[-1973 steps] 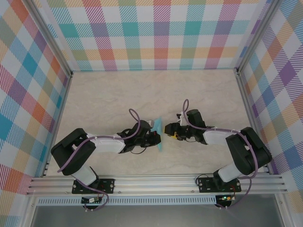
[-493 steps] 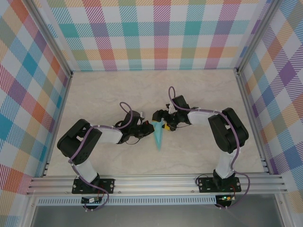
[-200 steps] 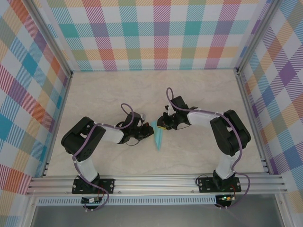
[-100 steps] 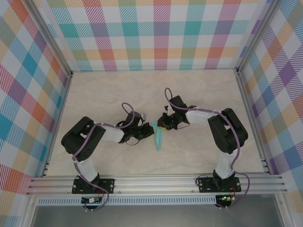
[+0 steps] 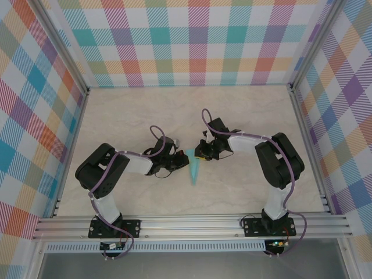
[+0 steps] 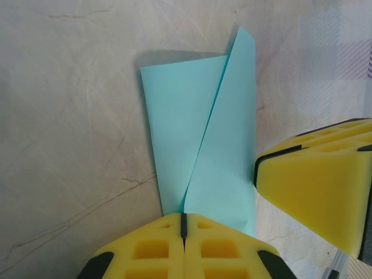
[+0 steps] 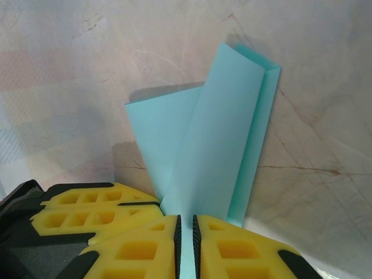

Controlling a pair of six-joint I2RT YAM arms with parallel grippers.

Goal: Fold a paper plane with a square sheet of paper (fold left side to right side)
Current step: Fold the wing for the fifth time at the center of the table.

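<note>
clamping the paper plane (image 6: 200, 139), left fingers (image 6: 165, 247) hide its gripped end.

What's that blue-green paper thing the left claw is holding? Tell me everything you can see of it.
The paper plane is thin, plain turquoise paper, folded lengthwise into a narrow dart with sharp creases and overlapping flaps. From above it sits mid-table, its point towards the arms' bases. The left claw is shut on it and the right claw is slightly open over it near its wide end, from opposite sides.
</note>
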